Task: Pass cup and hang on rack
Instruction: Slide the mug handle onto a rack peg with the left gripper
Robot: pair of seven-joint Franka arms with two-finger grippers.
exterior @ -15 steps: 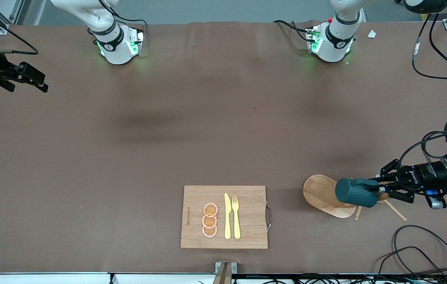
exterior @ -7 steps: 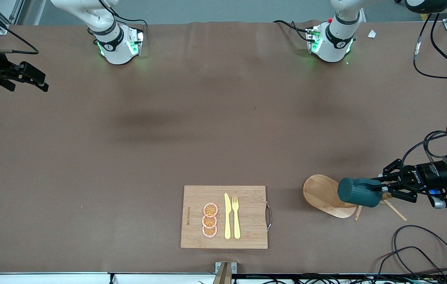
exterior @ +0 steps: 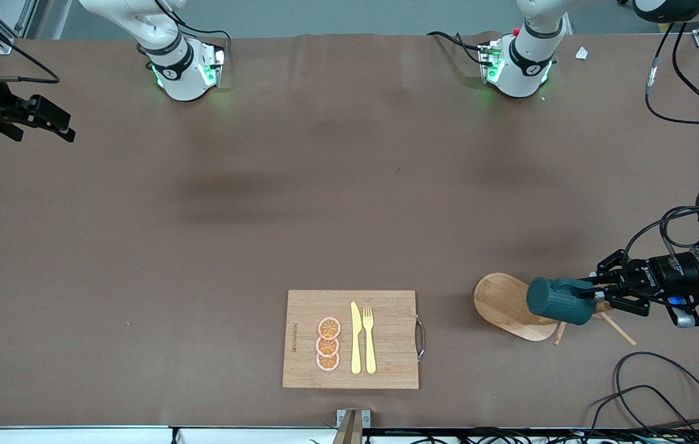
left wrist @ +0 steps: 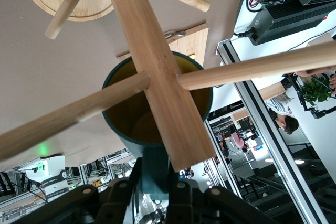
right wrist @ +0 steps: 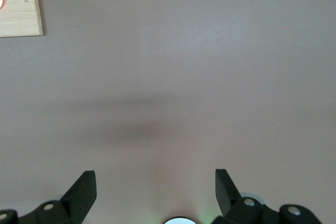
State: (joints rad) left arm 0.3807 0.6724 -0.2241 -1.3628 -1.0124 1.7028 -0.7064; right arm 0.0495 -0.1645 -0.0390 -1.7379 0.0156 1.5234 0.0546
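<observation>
Right now the left gripper hangs over the left arm's end of the table, at about 4 o'clock in the front view, with its fingers pinched tight on the small handle of the cup. That dark teal cup lies on its side in the air above the rack, its closed bottom toward the oval wooden base and its mouth toward the gripper. In the left wrist view the cup's yellowish-brown inside shows, with the rack's central post crossing in front of its mouth and thin pegs angling out to either side. Whether the handle has caught on a peg cannot be told.

At 6 o'clock in the front view a bamboo cutting board lies on the table, nearer to the front camera than the rack. It carries 3 orange slices, a yellow knife and a yellow fork, side by side.

At about 10 o'clock the right gripper waits over the right arm's end of the table, its fingers spread wide with nothing between them.
</observation>
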